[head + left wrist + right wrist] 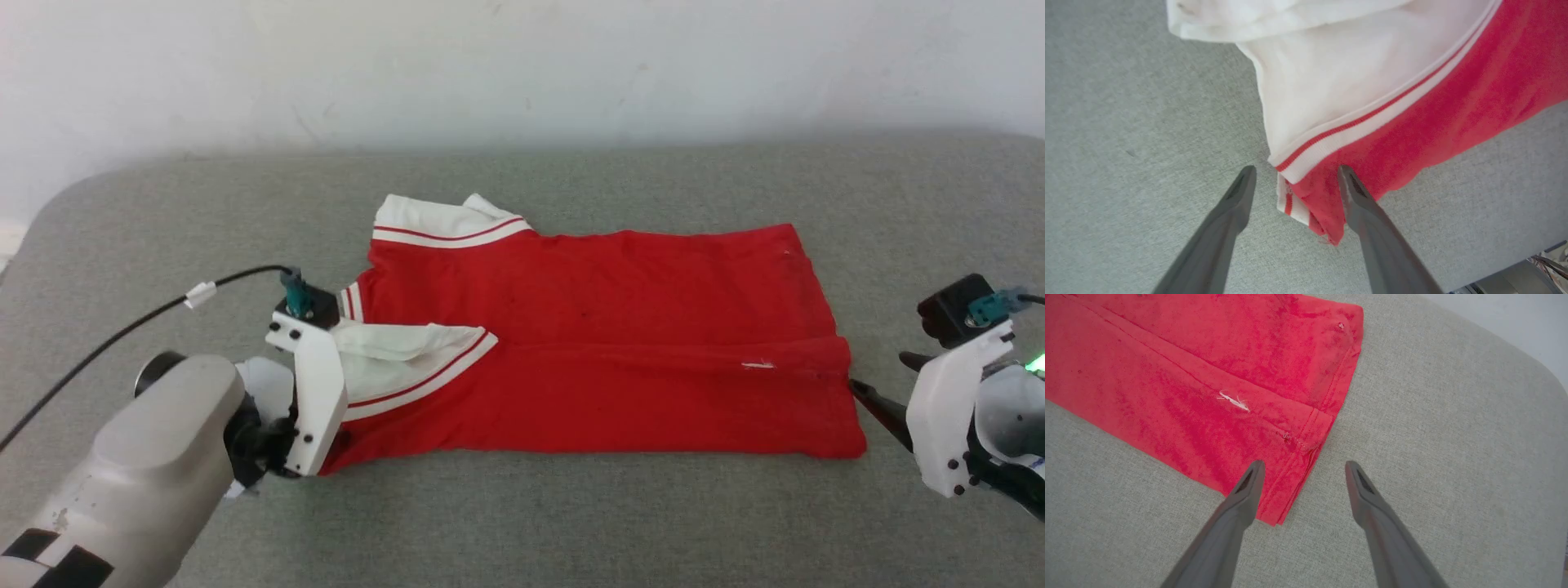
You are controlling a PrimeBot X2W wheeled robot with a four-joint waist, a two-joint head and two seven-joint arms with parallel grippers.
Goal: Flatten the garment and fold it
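Head view: garment, folded lengthwise, on grey worktop. Left wrist view: left end effector spread, straddling its sleeve corner. Right wrist view: right end effector spread at its hem corner; pinching one layer would likely undo the fold.

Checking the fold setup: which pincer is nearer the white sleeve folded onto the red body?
Left. The left pincer straddles the shirt corner just below that sleeve; the right pincer is at the hem, the shirt's far end.
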